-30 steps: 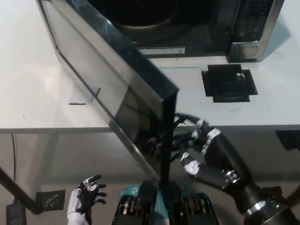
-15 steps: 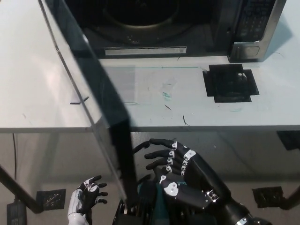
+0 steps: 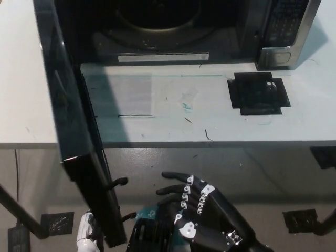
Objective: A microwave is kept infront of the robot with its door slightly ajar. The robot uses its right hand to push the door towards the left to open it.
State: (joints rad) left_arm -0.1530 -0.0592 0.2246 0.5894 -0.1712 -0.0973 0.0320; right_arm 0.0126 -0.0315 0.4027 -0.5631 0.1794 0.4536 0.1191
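Note:
The microwave (image 3: 247, 31) stands at the back of the white table (image 3: 210, 115), its dark cavity showing. Its door (image 3: 79, 131) stands swung far out to the left, edge-on, reaching past the table's front edge. My black right hand (image 3: 202, 212) is low at the bottom middle, fingers spread and open, to the right of the door's lower end and apart from it. My white left hand (image 3: 85, 233) shows only as a sliver at the bottom left, mostly hidden behind the door.
A black square patch (image 3: 258, 93) lies on the table in front of the microwave's control panel (image 3: 283, 23). Green and black marks are scattered on the tabletop. A dark table leg (image 3: 21, 215) crosses the floor at lower left.
The door has swung further left, from diagonal across the table to nearly edge-on. My right hand has dropped lower and now sits apart from the door. The door now covers most of my left hand.

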